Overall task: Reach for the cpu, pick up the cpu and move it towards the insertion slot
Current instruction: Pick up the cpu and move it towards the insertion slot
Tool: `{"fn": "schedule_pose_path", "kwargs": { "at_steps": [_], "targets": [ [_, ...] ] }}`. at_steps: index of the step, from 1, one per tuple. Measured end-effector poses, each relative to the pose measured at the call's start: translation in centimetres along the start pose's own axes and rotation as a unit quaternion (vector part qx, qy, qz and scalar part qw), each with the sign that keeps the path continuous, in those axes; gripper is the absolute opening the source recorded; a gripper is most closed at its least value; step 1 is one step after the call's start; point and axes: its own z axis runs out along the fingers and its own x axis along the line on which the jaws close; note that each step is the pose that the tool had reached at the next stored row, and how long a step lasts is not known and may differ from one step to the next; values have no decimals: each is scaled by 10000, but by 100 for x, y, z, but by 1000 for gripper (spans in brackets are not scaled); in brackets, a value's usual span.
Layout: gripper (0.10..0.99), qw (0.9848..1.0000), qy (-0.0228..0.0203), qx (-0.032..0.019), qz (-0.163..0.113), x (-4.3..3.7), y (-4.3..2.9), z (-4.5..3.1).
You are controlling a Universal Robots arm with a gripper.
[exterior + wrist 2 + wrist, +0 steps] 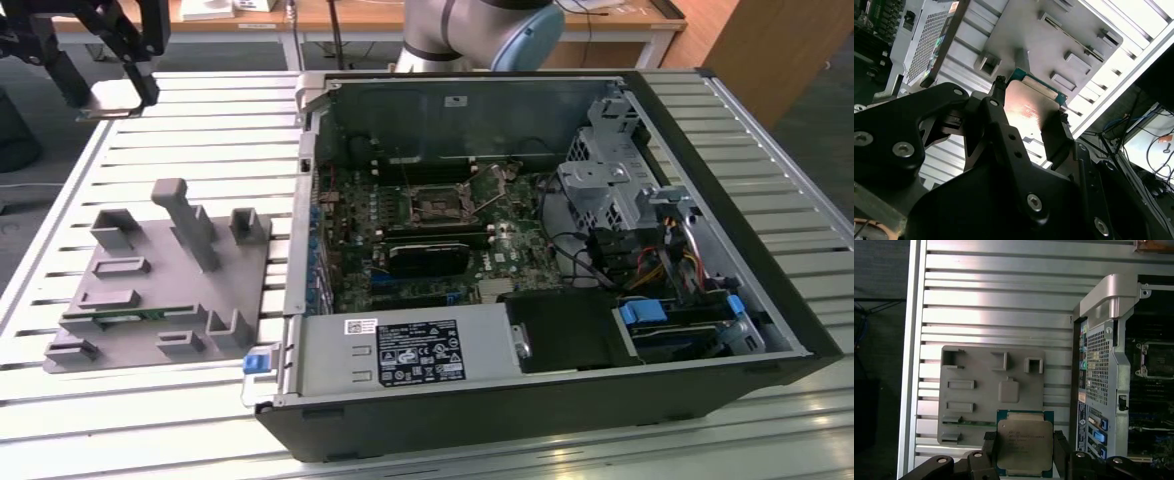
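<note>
In both wrist views my gripper [1025, 452] [1026, 120] is shut on the cpu [1024, 440] [1029, 105], a flat square chip with a silver top and a green rim, clamped by two opposite edges between black fingers [990, 442]. It hangs above the grey fixture tray [989, 390]. In the exterior view the gripper [110, 90] is high at the far left, well away from the open computer case [534, 250]. The insertion slot [434, 205] [1156, 360], a dark square socket with a silvery frame, lies on the motherboard inside the case.
The grey fixture tray [160, 280] with upright posts lies on the slatted aluminium table [174, 400] to the exterior view's left of the case. A narrow green memory stick [134, 317] lies in it. Case walls, cables and a drive cage [601, 190] surround the motherboard.
</note>
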Motion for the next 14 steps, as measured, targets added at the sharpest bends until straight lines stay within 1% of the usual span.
{"fn": "schedule_pose_path", "kwargs": {
  "at_steps": [14],
  "targets": [
    [541, 10000, 0, 0, 0, -112, -3, 0]
  ]
}}
